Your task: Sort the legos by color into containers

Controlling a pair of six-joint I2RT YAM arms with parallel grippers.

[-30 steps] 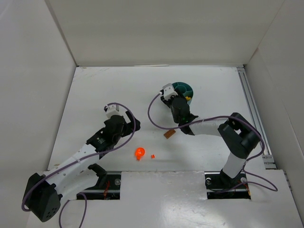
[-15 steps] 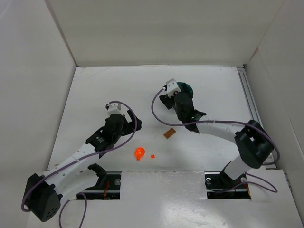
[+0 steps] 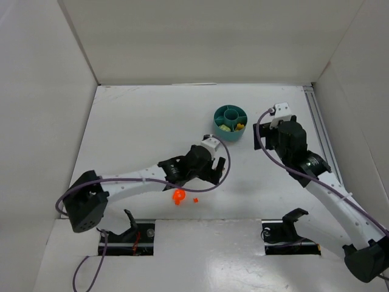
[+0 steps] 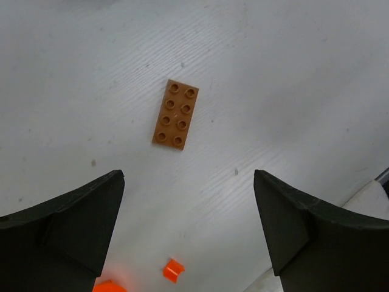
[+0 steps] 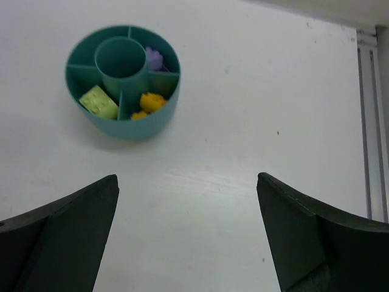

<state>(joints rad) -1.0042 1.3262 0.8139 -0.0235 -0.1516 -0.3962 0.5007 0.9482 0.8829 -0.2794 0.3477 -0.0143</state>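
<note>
Table is showing open white surface on every side of the teal tub, which is sitting toward the far right, well apart from the walls. Against half a second ago, the right claw is now drawn back off the tub, gaping wide and gripping nothing. The left claw is now reaching across the middle, spread wide and empty above one brown brick. The tub is holding one yellow-green brick, two yellow pieces and what seems to be one purple piece. One round orange piece and one orange chip are lying near the front edge.
</note>
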